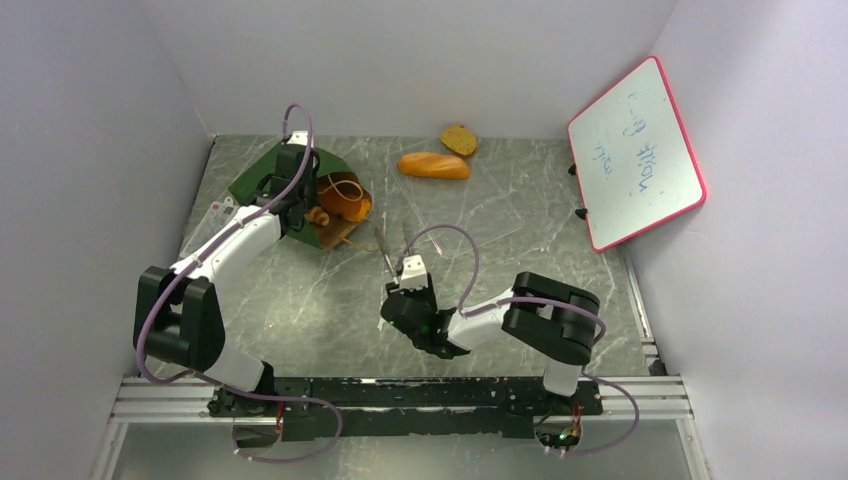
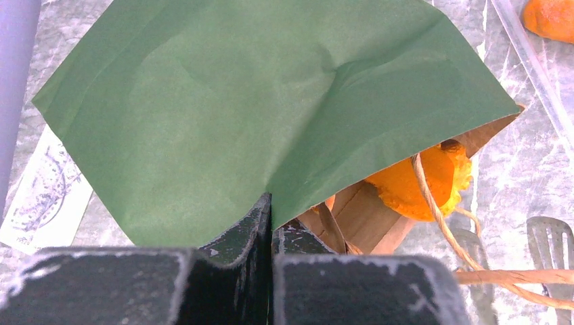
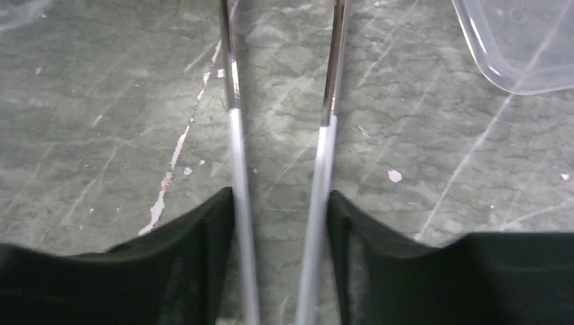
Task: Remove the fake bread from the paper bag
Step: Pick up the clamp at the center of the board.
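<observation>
Paper bag (image 1: 255,178) lies on its side at the far left of the desk (image 1: 330,300), mouth facing right. Left gripper (image 2: 271,215) is closed on the bag's upper wall at the mouth edge, with green paper pinched between its fingers. Right gripper (image 3: 281,203) is clamped lightly on the tweezers (image 3: 233,135), one finger against each arm. The arms stand apart with nothing seen between them.

Bread: a loaf (image 1: 433,165) and a speckled slice (image 1: 459,139) are out on the far desk, near each other. An orange piece (image 2: 413,181) sits in the bag mouth, partly under the green wall, and a cord handle (image 2: 433,203) crosses in front of it.

Step in hand, by my reading: bring the tweezers in for the orange piece.
- Left side holds the upper wall lifted so the mouth gapes.
- Tweezers enter low and from the right, clear of the cord loop.
- Squeeze only once the tips straddle the piece.
- Draw it straight out along the bag, so the bag is not dragged.

Not resolved:
- Tweezer tips are cut off at the top of the right wrist view. Grey slotted ends at the edge of the left wrist view look like them, just short of the mouth.
- The bag's interior behind the orange piece is hidden, so the count of what remains is unknown.
- A small tan bit by the mouth, seen from overhead, is too small to identify.
</observation>
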